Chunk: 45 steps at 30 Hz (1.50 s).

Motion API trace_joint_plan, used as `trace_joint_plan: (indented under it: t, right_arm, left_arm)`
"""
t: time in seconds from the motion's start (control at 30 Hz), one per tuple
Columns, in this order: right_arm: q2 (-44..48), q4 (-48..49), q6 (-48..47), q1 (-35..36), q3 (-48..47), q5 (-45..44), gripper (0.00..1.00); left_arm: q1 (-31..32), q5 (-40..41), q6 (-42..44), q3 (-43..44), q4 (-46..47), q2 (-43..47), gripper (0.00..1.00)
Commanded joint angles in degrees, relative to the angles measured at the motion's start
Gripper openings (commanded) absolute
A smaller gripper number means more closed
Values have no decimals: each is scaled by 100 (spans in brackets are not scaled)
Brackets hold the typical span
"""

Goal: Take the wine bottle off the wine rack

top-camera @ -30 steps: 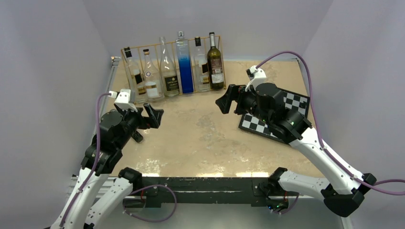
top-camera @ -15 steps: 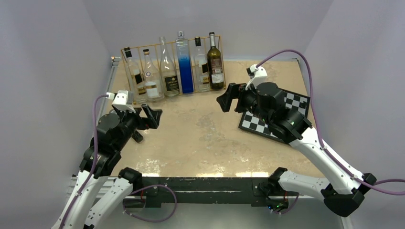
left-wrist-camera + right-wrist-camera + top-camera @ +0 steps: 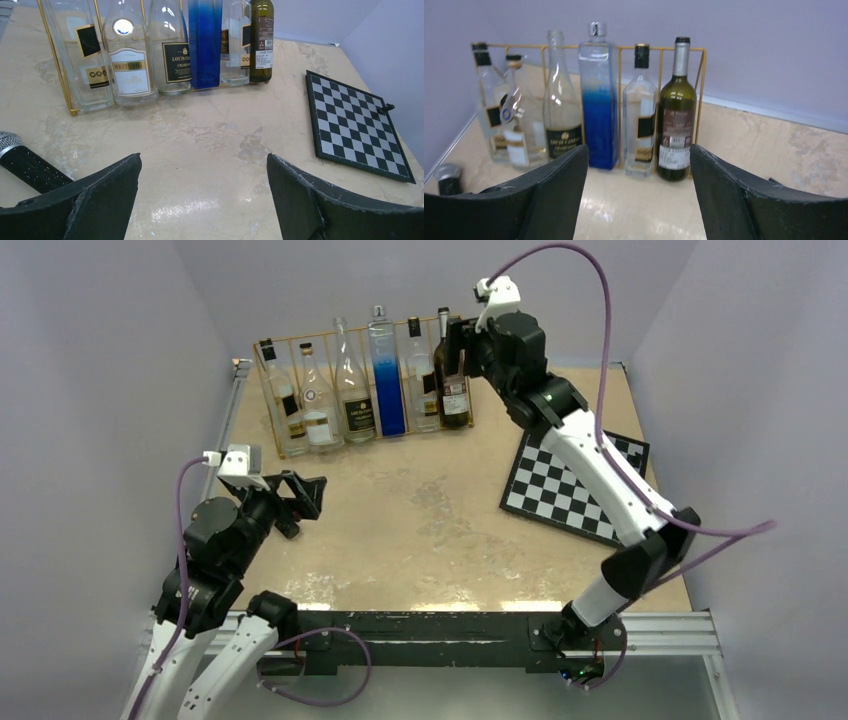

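Observation:
The gold wire wine rack (image 3: 322, 333) stands at the back of the table with a bottle in each of its six slots. The dark green wine bottle (image 3: 452, 390) is in the rightmost slot; it also shows in the left wrist view (image 3: 261, 40) and the right wrist view (image 3: 676, 130). My right gripper (image 3: 452, 340) is open and empty, raised at the level of that bottle's neck. In the right wrist view (image 3: 639, 148) the bottles stand ahead between the fingers, untouched. My left gripper (image 3: 300, 502) is open and empty at the left, high over the table (image 3: 203, 159).
A blue bottle (image 3: 385, 380) and several clear bottles fill the other slots. A chessboard (image 3: 575, 485) lies at the right, also in the left wrist view (image 3: 357, 125). A black microphone-like object (image 3: 25, 162) lies near the left gripper. Grey walls close in on three sides.
My right arm has swung up and back from mid-table to the rack's right end, by the green bottle's neck. My left arm has drawn back a little to the left.

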State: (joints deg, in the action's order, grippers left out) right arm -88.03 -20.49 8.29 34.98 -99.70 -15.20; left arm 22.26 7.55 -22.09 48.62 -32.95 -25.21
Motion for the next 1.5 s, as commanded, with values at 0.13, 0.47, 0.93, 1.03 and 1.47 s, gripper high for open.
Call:
trace_joint_plan:
  t: [0.13,0.47,0.93,1.03,1.47]
  right_arm:
    - [-2275,744,182,-734,-2133,315,75]
    - [-4123,1184,947,-1202,-3461,1060,75]
    - [-5240,1931,1846,-1361,-3926,913,72]
    - [-5389,2149,1933,-1365,-3975,873,70]
    - [-5840,2464,2053,-1424,-4214,774,68]
  left_arm:
    - [24,99,-25,-131,-155,95,98]
    - [24,131,27,-149,-159,104,98]
    - [24,144,64,-160,-134,-39,98]
    - [24,150,64,-158,-133,-64,98]
    - [24,229,79,-165,-140,-177,98]
